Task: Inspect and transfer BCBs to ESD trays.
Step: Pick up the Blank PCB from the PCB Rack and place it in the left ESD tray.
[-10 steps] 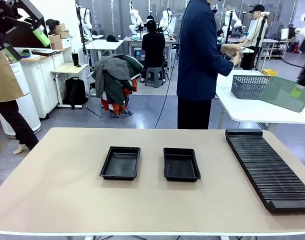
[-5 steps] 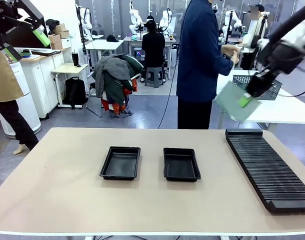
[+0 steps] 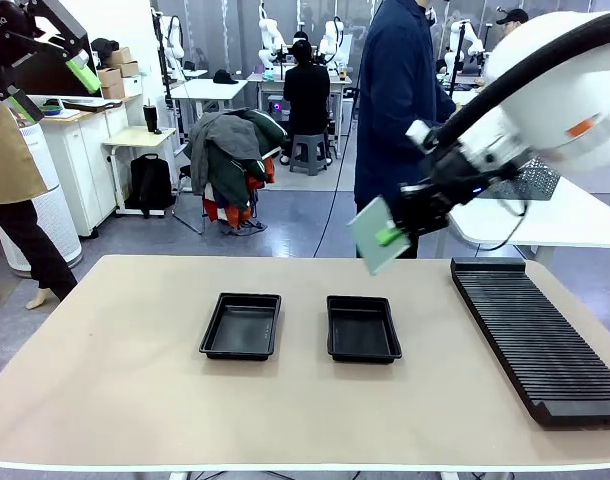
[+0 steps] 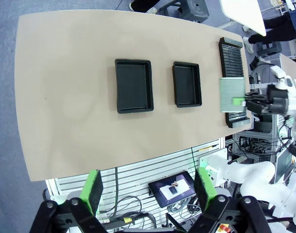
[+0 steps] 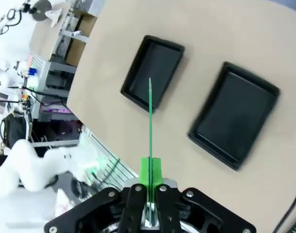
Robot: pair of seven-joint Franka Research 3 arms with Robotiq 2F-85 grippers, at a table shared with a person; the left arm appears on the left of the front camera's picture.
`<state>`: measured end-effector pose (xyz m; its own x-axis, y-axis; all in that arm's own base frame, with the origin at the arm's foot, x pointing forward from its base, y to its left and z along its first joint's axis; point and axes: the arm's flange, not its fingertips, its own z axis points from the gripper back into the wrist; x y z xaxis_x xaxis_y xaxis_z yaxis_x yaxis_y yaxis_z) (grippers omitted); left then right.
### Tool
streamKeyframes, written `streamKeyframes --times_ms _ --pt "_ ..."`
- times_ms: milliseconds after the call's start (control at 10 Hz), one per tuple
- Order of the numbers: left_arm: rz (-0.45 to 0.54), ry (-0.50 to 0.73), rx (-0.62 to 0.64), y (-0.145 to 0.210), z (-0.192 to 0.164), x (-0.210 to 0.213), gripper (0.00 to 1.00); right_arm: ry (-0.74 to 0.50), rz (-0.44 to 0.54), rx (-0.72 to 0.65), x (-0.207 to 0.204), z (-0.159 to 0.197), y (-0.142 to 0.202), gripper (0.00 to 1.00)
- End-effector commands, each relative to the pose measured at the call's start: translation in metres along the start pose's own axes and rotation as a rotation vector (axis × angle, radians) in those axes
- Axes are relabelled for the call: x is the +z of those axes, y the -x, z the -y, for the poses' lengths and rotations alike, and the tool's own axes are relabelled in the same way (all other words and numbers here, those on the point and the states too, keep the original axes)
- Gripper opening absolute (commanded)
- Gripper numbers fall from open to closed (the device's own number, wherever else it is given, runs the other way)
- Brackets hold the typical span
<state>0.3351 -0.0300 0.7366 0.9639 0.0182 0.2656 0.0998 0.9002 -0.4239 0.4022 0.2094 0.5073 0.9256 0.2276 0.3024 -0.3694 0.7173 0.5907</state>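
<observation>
Low on the surface [image 3: 105,400], nearest: left tray [image 3: 241,325] and right tray [image 3: 363,328], side by side, bare, long axes running front to back. Higher, beyond the right tray: board [image 3: 368,228], tilted, pinched by its edge in the right tool [image 3: 390,237], clamped shut. Lies nearest the right tray. Far up left: left tool [image 3: 50,88], spread wide, holding nothing.

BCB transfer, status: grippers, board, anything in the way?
Right gripper shut on BCB, held aloft. Left gripper open, holding nothing. Nothing between BCB and ESD trays.
</observation>
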Motion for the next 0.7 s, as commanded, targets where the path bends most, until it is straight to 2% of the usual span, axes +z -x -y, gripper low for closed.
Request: streamKeyframes --times_ms 0,400,600 --pt "0.002 0.001 0.002 0.001 -0.001 0.000 1.00 -0.049 0.055 -0.139 -0.053 -0.014 -0.022 0.02" --pt "0.002 0.001 0.002 0.001 -0.001 0.000 1.00 -0.130 0.087 -0.312 -0.156 -0.028 -0.049 0.02" --pt "0.002 0.001 0.002 0.001 -0.001 0.000 1.00 -0.146 0.081 -0.346 -0.194 -0.031 -0.057 0.02"
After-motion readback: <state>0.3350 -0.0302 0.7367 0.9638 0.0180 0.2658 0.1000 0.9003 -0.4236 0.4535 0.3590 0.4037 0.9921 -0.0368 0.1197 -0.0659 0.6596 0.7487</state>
